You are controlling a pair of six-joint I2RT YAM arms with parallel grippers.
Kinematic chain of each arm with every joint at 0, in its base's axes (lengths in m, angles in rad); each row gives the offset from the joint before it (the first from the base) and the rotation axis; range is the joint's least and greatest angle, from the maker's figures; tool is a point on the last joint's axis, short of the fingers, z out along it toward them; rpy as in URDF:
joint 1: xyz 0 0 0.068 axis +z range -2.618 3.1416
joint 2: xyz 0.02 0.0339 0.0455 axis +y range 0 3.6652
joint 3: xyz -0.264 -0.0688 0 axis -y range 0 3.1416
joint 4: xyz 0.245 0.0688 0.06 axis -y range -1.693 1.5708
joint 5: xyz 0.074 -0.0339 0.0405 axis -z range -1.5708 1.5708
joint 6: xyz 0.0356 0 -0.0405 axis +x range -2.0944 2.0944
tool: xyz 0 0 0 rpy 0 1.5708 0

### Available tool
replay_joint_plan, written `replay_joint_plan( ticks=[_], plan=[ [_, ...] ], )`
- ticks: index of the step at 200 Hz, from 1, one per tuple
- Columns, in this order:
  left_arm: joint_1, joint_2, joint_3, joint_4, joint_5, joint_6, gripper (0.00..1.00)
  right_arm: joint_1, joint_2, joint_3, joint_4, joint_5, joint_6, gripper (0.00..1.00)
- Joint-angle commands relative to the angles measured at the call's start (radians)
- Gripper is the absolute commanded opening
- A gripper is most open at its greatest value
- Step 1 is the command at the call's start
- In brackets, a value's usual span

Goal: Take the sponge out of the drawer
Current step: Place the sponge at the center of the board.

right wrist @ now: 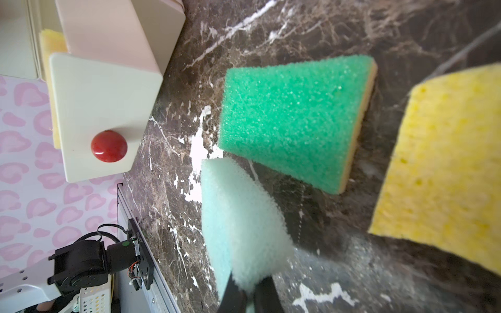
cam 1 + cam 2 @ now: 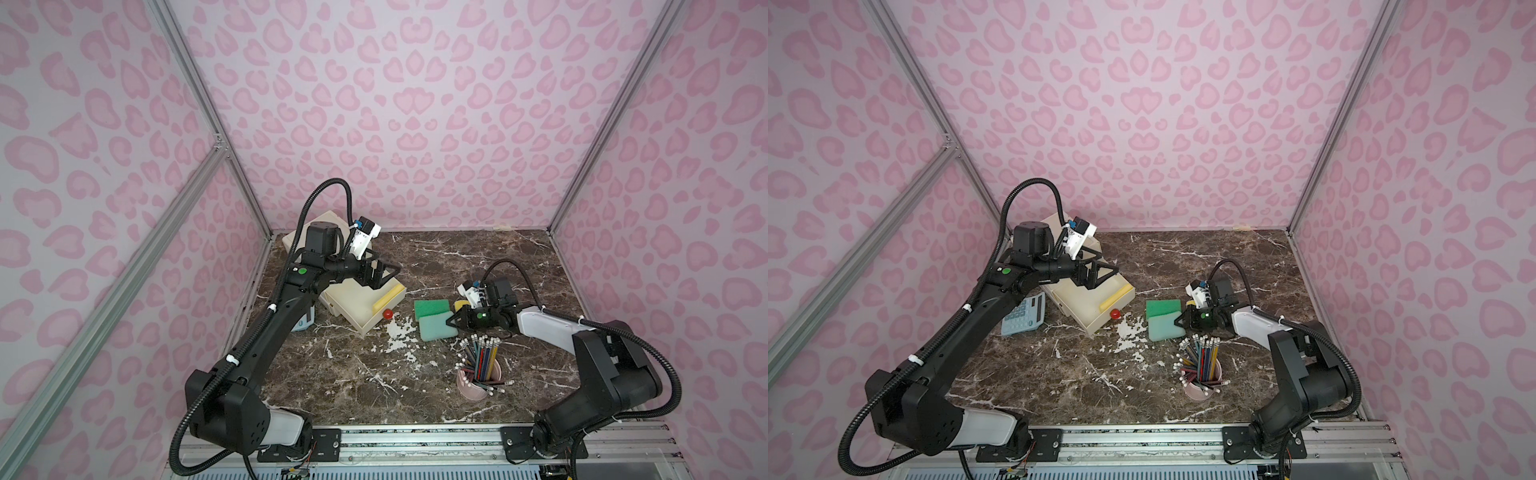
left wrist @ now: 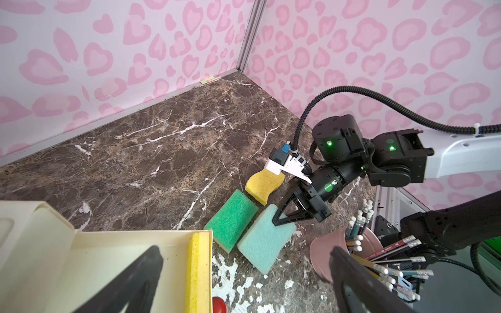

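Setting: marble tabletop (image 2: pixel 457 257), pink-spotted walls.
Right gripper (image 2: pixel 449 323): clenched on the pale teal sponge (image 2: pixel 432 330) by its corner, outside the open drawer (image 2: pixel 351 305).
Left gripper (image 2: pixel 388 277): spread wide, empty, above the drawer.
Inside: yellow sponge (image 2: pixel 388 300) lay against the front wall.
Risk: the shallow corner pinch could have let the foam slip.

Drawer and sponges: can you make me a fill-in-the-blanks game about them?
The sponge inside the drawer is ____.
The drawer's knob is ____.
The right claw is shut on the pale sponge; the left claw is ____.
The pink cup holds ____.
Missing: yellow, red, open, pencils.
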Motion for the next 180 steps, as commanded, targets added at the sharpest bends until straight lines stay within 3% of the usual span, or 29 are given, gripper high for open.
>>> replay_joint_plan(
  ticks=[1, 107, 180],
  plan=[
    [0.005, 0.007, -0.002, 0.052, 0.0, -0.009, 0.98, 0.007, 0.007, -0.011, -0.009, 0.007, 0.006, 0.0],
    [0.012, 0.017, 0.002, 0.051, -0.009, -0.018, 0.98, 0.054, 0.051, -0.015, -0.025, 0.021, 0.017, 0.0],
    [0.012, 0.031, 0.011, 0.051, -0.003, -0.022, 0.98, 0.068, 0.024, 0.005, -0.128, 0.138, -0.016, 0.11]
  ],
)
